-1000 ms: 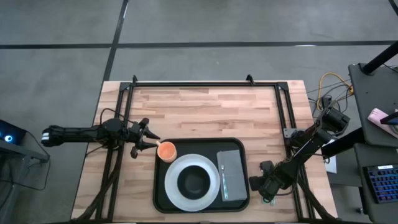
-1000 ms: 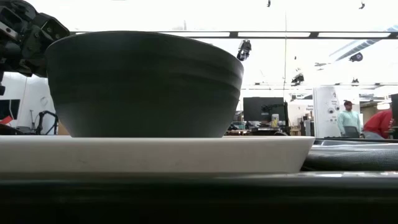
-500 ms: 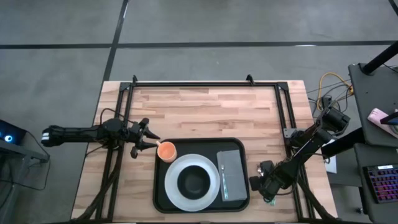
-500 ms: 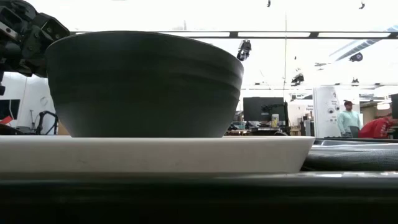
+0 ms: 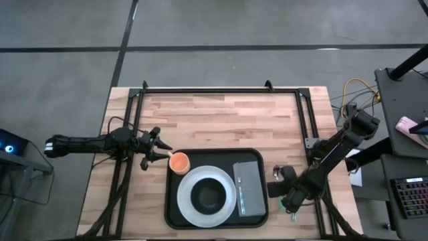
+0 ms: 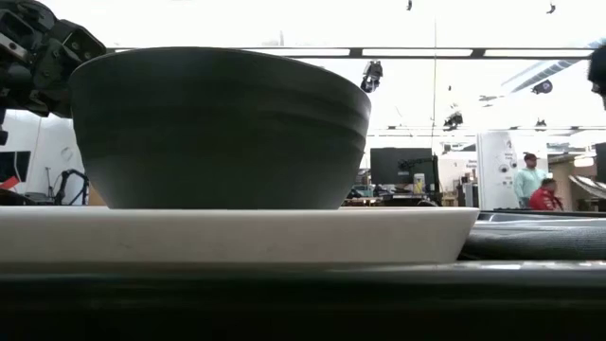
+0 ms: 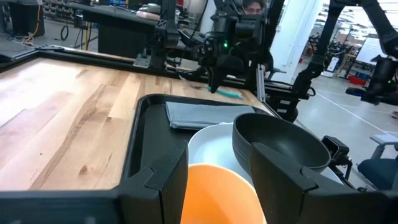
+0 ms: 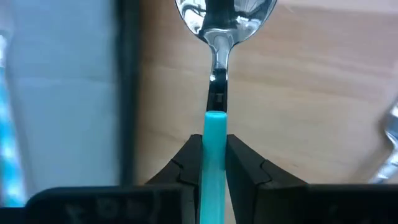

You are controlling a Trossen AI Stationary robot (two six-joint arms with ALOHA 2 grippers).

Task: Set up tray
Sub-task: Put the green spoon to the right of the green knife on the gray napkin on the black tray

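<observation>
The black tray [image 5: 175, 209] lies at the table's near middle. It carries a white plate [image 5: 187, 204] with a dark bowl [image 5: 208, 194] on it, an orange cup [image 5: 179, 162] in the far left corner, and a grey napkin [image 5: 251, 181] with a teal-handled utensil [image 5: 241, 195]. My left gripper [image 5: 160, 154] is open, just left of the cup [image 7: 217, 193]. My right gripper [image 5: 281, 189] hovers off the tray's right rim, shut on a teal-handled spoon [image 8: 217, 37]. My right gripper pinches the spoon's teal handle [image 8: 215, 134] between its two fingers [image 8: 245, 165], near the end that meets the metal neck. The fingers lie along the spoon, coming from above. The metal bowl [image 8: 224, 14] sticks out beyond the fingertips over the bare wood.
Another utensil [image 8: 392, 127] lies on the wood near the right gripper. The tray's right rim [image 8: 127, 93] and the napkin [image 8: 62, 93] are close beside the spoon. The table's far half is bare wood [image 5: 221, 120]. People stand in the room behind [image 6: 532, 182].
My right gripper, shut on the spoon, has moved up and a little toward the table's far edge, staying beside the tray's right rim. Its arm now shows at the low view's top right corner.
</observation>
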